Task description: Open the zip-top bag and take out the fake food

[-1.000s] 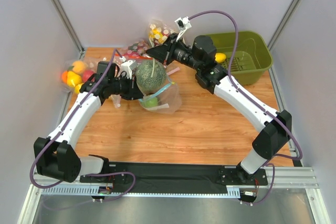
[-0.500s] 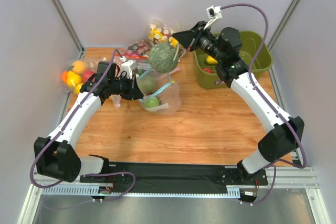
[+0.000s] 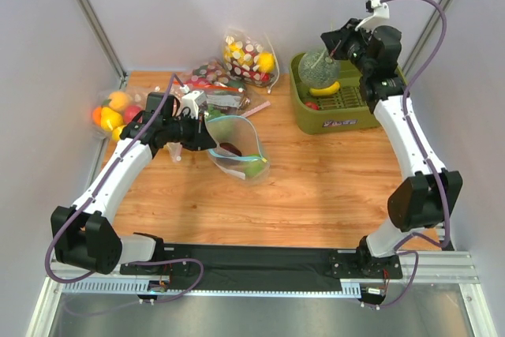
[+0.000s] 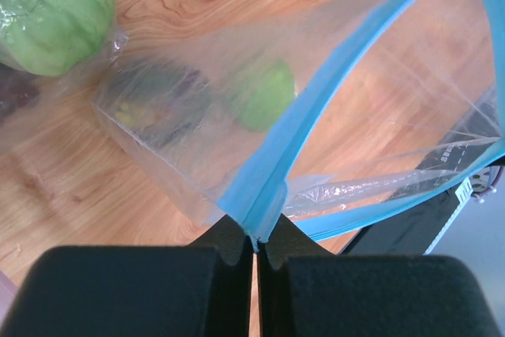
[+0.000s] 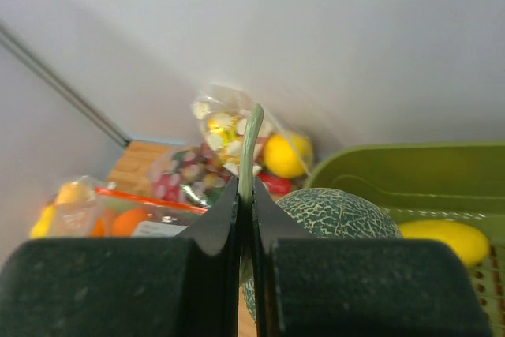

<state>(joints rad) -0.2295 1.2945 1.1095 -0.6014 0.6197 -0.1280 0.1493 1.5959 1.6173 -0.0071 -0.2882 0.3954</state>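
Observation:
The zip-top bag point(image 3: 238, 154) lies open on the wooden table, its teal-blue zipper strip point(image 4: 316, 116) spread wide. My left gripper point(image 3: 207, 139) point(image 4: 254, 238) is shut on one end of that strip. Inside the bag, fake food shows: a green ball point(image 3: 252, 169) point(image 4: 264, 96) and a dark purple piece point(image 3: 230, 147) point(image 4: 158, 88). My right gripper point(image 3: 338, 49) point(image 5: 246, 195) is shut on the stem point(image 5: 251, 144) of a grey-green netted melon point(image 3: 319, 67) point(image 5: 339, 215), which hangs over the green bin point(image 3: 347, 120) point(image 5: 410, 179). A yellow piece point(image 3: 327, 88) point(image 5: 442, 238) and a red one point(image 3: 312, 105) lie in the bin.
A polka-dot bag point(image 3: 248, 57) and a clear bag with a red zipper point(image 3: 213, 84) lie at the back of the table. A bag of orange and yellow fruit point(image 3: 110, 112) sits at the left edge. Grey walls close in on three sides.
My right arm has lifted the melon out of the bag and carried it right, to above the green bin. The bag has sagged open; my left gripper has stayed put.

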